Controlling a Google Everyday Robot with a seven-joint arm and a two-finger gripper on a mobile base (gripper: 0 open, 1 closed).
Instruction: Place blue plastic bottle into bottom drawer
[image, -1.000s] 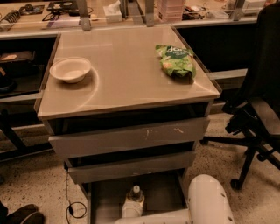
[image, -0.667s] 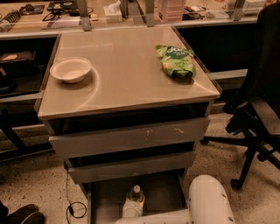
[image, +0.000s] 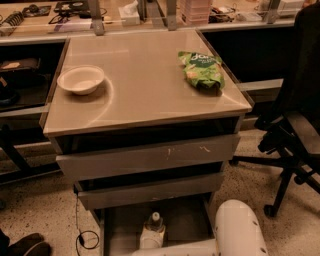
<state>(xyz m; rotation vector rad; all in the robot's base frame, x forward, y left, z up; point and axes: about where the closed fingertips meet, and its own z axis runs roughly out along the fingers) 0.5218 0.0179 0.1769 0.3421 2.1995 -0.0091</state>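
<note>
The blue plastic bottle (image: 152, 231) stands upright in the open bottom drawer (image: 186, 220), near the drawer's front middle. Its white cap and pale label show. My white arm (image: 237, 231) comes in from the lower right, and its forearm runs left along the bottom edge of the view toward the bottle's base. My gripper is in view at the bottle's base, its fingers opening wide.
The two upper drawers (image: 150, 156) are slightly ajar. On the cabinet top (image: 145, 90) sit a white bowl (image: 80, 79) at the left and a green chip bag (image: 202, 71) at the right. A black office chair (image: 295, 125) stands at the right. A cable (image: 85, 238) lies on the floor.
</note>
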